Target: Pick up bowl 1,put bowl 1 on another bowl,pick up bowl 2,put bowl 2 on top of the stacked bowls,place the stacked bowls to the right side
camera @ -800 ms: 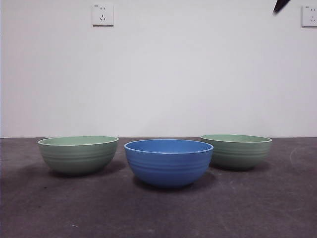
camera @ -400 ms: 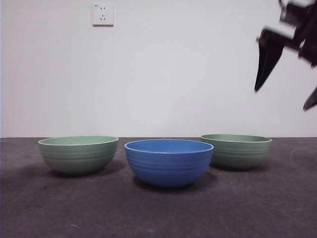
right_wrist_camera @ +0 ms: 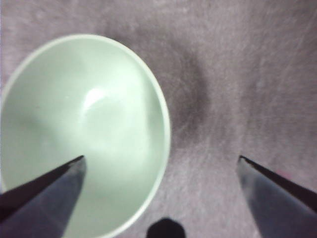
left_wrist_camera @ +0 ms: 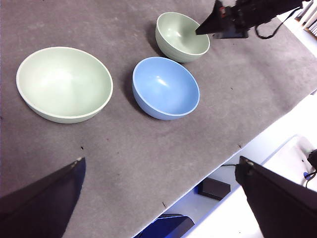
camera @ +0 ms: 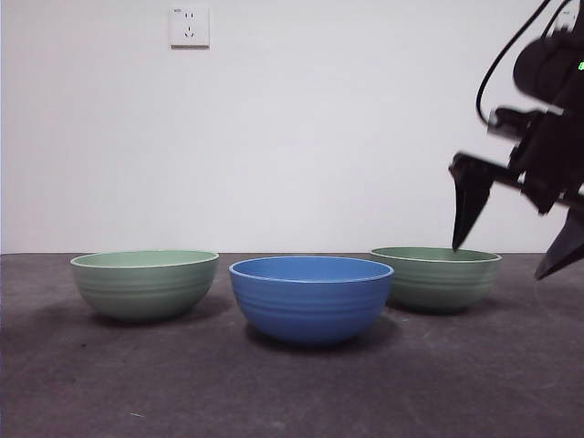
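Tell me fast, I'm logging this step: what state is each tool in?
Left tool: open, holding nothing, high above the table.
Right tool: open, empty, straddling the rim of the green bowl.

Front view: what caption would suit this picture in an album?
Open right claw above the far-right sage-green ribbed bowl; round blue ribbed bowl and another green bowl wait.

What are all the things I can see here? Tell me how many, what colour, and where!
green bowls: two, sage green; one at one end of the row, one at the other end, under the right pincer
blue bowl: one, blue, between the green ones, nearest the front camera
table: one, dark grey, under the bowls
wall sockets: two, white, on the wall
right pincer: black, open, one jaw tip over the green bowl's rim
left pincer: black, open, high above the table
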`<state>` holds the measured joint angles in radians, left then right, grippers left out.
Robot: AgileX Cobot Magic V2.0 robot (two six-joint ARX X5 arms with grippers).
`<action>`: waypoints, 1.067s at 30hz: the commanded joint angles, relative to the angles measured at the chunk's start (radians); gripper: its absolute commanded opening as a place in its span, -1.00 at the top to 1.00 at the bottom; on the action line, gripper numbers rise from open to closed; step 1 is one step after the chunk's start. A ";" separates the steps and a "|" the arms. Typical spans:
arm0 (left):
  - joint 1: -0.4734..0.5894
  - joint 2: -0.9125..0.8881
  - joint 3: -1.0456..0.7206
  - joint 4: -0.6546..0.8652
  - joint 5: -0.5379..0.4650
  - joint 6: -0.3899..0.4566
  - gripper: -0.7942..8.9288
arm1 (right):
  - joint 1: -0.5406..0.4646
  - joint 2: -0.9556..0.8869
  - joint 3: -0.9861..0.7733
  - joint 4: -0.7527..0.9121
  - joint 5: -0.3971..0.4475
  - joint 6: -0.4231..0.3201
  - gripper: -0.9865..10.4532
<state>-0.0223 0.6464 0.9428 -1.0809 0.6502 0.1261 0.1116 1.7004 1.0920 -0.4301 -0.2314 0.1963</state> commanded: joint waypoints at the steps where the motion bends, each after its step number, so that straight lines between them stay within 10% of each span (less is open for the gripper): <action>1: 0.002 -0.001 0.002 -0.001 0.004 -0.002 -0.37 | 0.002 0.039 0.000 0.015 0.004 0.014 0.14; 14: 0.002 -0.001 0.002 -0.013 -0.047 -0.002 -0.37 | 0.002 0.064 0.000 0.063 -0.002 0.013 0.85; 32: 0.002 0.000 0.002 -0.016 -0.048 -0.002 -0.37 | 0.087 -0.181 0.002 -0.050 -0.005 -0.043 0.85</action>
<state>-0.0223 0.6468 0.9428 -1.0985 0.6044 0.1261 0.1833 1.5261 1.0920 -0.4774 -0.2325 0.1749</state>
